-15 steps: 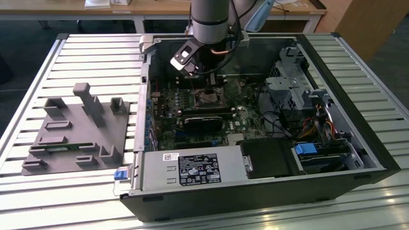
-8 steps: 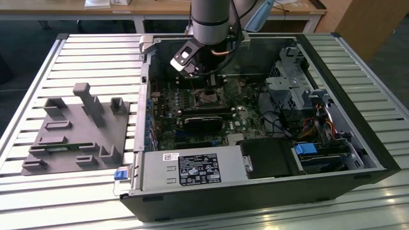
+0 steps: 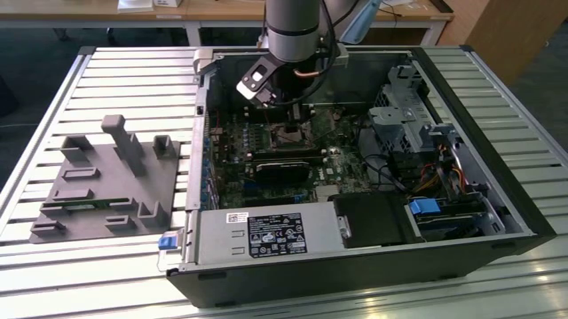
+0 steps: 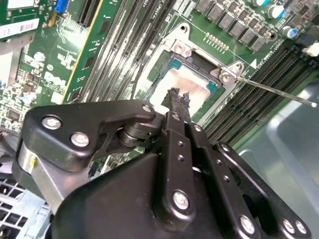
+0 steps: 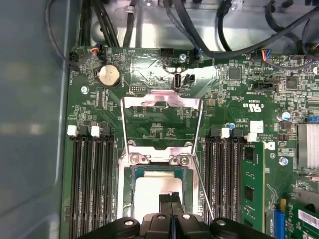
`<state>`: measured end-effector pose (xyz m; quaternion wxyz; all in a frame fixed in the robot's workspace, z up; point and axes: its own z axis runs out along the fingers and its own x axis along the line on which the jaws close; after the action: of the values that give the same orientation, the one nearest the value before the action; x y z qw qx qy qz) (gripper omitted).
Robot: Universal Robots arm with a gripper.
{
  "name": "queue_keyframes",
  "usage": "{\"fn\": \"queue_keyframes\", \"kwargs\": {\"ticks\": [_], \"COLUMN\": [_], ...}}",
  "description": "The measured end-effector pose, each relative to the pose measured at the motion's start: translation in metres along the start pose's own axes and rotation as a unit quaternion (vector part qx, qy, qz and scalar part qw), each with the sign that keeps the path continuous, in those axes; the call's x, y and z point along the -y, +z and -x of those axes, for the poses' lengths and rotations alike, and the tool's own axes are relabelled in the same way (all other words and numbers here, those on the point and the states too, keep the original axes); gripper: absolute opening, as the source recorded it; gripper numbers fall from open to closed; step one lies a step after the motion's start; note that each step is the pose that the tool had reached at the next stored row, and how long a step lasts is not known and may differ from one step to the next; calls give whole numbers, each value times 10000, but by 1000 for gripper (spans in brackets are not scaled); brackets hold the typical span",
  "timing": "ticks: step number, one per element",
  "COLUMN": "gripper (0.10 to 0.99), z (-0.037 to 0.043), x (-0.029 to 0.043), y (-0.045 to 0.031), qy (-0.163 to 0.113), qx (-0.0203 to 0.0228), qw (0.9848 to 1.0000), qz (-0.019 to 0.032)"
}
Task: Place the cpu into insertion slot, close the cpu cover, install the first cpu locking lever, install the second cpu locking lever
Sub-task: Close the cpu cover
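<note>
The black pincer (image 5: 171,200) is pressed together, empty, tips just above the dull silver-grey square cpu (image 5: 149,191); the chip sits in the black-rimmed square insertion slot (image 5: 130,195); the thin silvery window-frame cpu cover (image 5: 162,97) is hinged open, leaving the socket reachable.

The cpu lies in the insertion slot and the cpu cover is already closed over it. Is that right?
No. The cpu lies in the insertion slot, but the cpu cover is open, swung back off it, as the first wrist view shows.
</note>
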<state>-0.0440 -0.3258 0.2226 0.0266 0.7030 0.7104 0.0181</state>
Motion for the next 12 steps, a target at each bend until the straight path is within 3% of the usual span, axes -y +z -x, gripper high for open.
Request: {"fn": "queue_keyframes", "kwargs": {"ticks": [6,10,12], "gripper": [106,106,106], "z": [2,1,3], "x": [-8,-28,-89], "y": [-132,-148,-145], "qy": [0,0,0], "qx": [0,-3,-4], "qw": [10000,10000,10000], "qz": [0,-3,-18]}}
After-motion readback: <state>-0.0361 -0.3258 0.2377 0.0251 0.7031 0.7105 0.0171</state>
